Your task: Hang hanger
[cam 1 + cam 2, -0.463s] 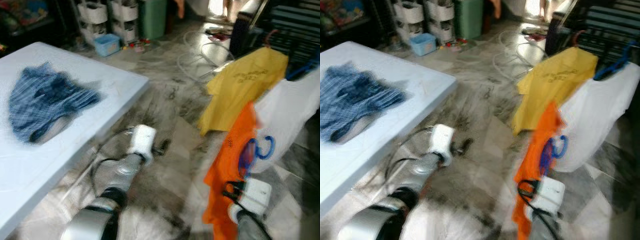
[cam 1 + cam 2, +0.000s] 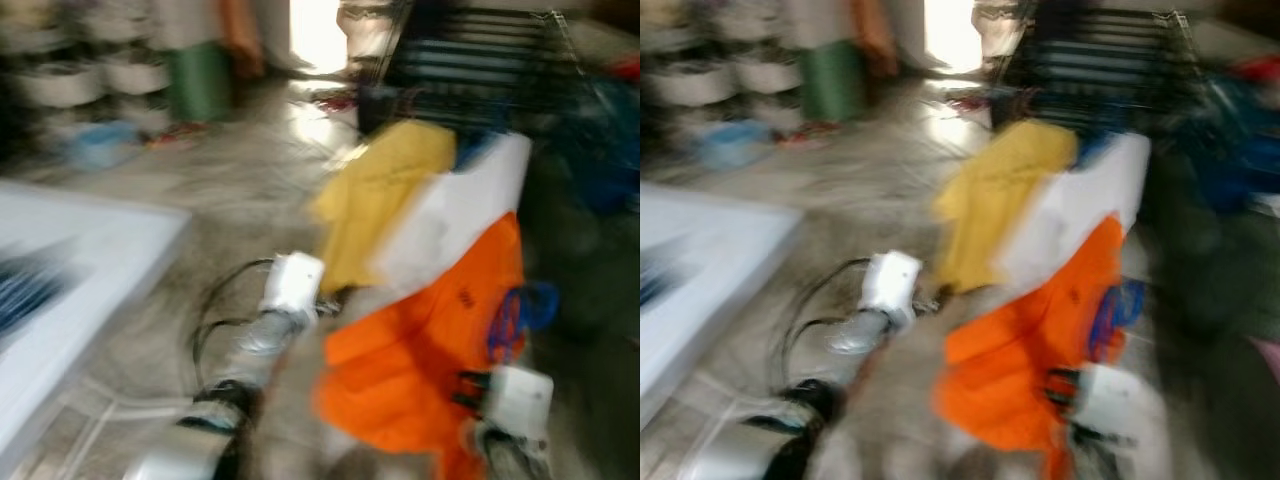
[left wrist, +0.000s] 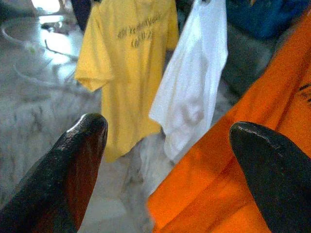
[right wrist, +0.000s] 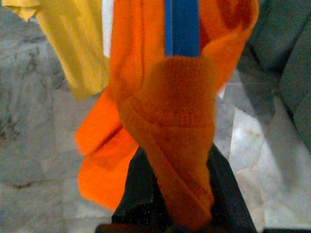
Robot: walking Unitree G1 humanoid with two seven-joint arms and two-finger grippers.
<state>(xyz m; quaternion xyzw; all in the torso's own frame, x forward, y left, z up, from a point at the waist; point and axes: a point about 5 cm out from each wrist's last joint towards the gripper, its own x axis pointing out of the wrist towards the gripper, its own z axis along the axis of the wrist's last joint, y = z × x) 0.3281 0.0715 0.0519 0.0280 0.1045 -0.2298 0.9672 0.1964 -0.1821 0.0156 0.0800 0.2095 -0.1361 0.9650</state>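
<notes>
Very little lettering shows, and none of it can be read. The yellow T-shirt (image 3: 127, 63) carries two short lines of dark print across its chest, seen in the left wrist view, but the letters are too soft to make out. The white T-shirt (image 3: 197, 82) beside it bears a faint grey mark low on its front, shaped loosely like a figure or numerals, too pale to tell. The orange T-shirt (image 2: 420, 340) has a small dark mark on its cloth, blurred in the head views. No brand, label or sign is legible elsewhere.
</notes>
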